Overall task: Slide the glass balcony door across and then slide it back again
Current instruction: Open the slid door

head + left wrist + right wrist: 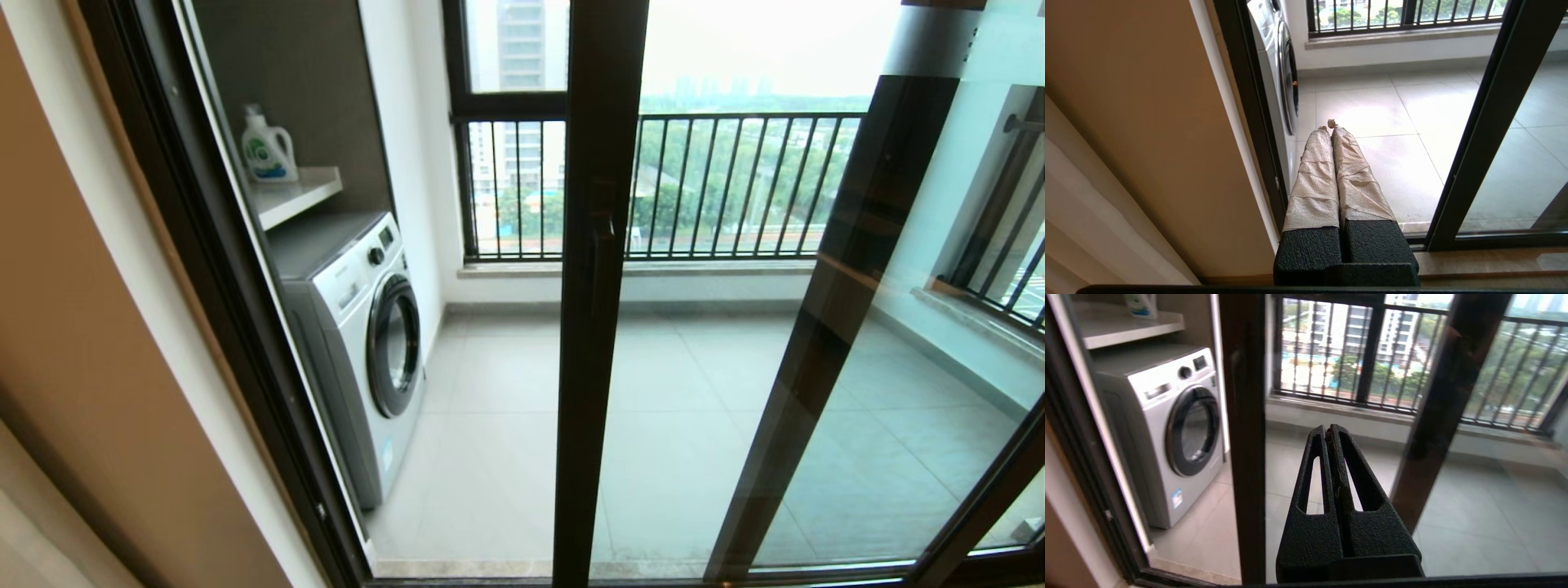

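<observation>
Both pairs of jaws are pressed together and grip nothing, and neither arm shows in the head view.

Head view: the door (600, 278) has its dark upright frame running down the middle of the frame, with the black handle (602, 265) on it at mid-height. Glass stretches to the right of that upright. A second dark upright (833, 327) leans across the right half. Left of the door the opening is bare, and the washer (359, 343) stands at centre left under a shelf (294, 194) carrying a white bottle (267, 149). The railing (735, 184) crosses the upper middle.

Left wrist view: the left gripper (1331, 125) sits in the lower middle, its paper-wrapped fingers (1314, 175) touching along their length. It points at the tiled floor (1392, 118) through the opening, between the wall at left and the door's frame (1486, 122) slanting down the right.

Right wrist view: the right gripper (1329, 428) sits at lower centre, black slotted fingers (1359, 486) shut. It is just right of the door's upright (1245, 437), apart from it. Whether it touches the glass cannot be told.
</observation>
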Robot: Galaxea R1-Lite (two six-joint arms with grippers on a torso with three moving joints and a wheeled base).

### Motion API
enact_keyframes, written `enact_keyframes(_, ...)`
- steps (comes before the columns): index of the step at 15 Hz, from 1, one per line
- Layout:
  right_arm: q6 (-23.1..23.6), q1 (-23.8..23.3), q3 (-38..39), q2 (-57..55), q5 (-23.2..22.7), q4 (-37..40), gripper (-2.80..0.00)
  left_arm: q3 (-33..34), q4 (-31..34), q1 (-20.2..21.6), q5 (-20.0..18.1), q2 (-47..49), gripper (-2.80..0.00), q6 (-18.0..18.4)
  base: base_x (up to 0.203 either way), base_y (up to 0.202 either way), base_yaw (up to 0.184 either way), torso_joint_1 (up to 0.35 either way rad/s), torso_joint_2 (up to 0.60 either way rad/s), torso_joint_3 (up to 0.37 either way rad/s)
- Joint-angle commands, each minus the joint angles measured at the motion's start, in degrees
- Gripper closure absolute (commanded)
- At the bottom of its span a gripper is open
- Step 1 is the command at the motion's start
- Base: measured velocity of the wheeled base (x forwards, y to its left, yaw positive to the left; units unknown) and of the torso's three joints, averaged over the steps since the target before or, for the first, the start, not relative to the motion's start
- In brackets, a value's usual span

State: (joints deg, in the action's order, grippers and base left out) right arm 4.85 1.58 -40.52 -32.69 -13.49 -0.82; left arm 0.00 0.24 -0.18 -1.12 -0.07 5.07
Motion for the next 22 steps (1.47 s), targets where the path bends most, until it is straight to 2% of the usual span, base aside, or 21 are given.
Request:
enact_keyframes(1, -0.1, 4.9, -10.7, -16.7, -1.2, 0.0, 0.00, 0.0, 0.0, 0.0, 0.0, 0.2, 0.00, 0.0, 0.000, 0.000, 0.000, 0.000, 0.00, 0.000)
enact_keyframes(4, 0.2, 22.0, -19.0, -25.4, 3.9, -0.2, 0.00, 0.0, 0.0, 0.0, 0.0, 0.1, 0.00, 0.0, 0.000, 0.000, 0.000, 0.000, 0.00, 0.000)
enact_keyframes(5, 0.2, 26.0, -20.3, -27.5, 6.0, -0.4, 0.00, 0.0, 0.0, 0.0, 0.0, 0.2, 0.00, 0.0, 0.000, 0.000, 0.000, 0.000, 0.00, 0.000)
enact_keyframes(6, 0.3, 27.8, -21.1, -29.4, 7.4, -1.5, 0.00, 0.0, 0.0, 0.0, 0.0, 0.2, 0.00, 0.0, 0.000, 0.000, 0.000, 0.000, 0.00, 0.000)
enact_keyframes(9, 0.3, 30.1, -22.4, -34.2, 8.5, -6.6, 0.00, 0.0, 0.0, 0.0, 0.0, 0.2, 0.00, 0.0, 0.000, 0.000, 0.000, 0.000, 0.00, 0.000)
enact_keyframes(12, 0.0, 31.3, -24.3, -38.9, 8.4, -7.1, 0.00, 0.0, 0.0, 0.0, 0.0, 0.2, 0.00, 0.0, 0.000, 0.000, 0.000, 0.000, 0.00, 0.000)
enact_keyframes(18, -1.1, 35.5, -28.7, -57.4, 8.8, -9.9, 0.00, 0.0, 0.0, 0.0, 0.0, 0.2, 0.00, 0.0, 0.000, 0.000, 0.000, 0.000, 0.00, 0.000)
enact_keyframes(20, -2.6, 35.9, -33.3, -64.1, 10.3, -13.0, 0.00, 0.0, 0.0, 0.0, 0.0, 0.2, 0.00, 0.0, 0.000, 0.000, 0.000, 0.000, 0.00, 0.000)
enact_keyframes(22, -3.7, 36.5, -39.0, -69.6, 13.8, -13.7, 0.00, 0.0, 0.0, 0.0, 0.0, 0.2, 0.00, 0.0, 0.000, 0.000, 0.000, 0.000, 0.00, 0.000)
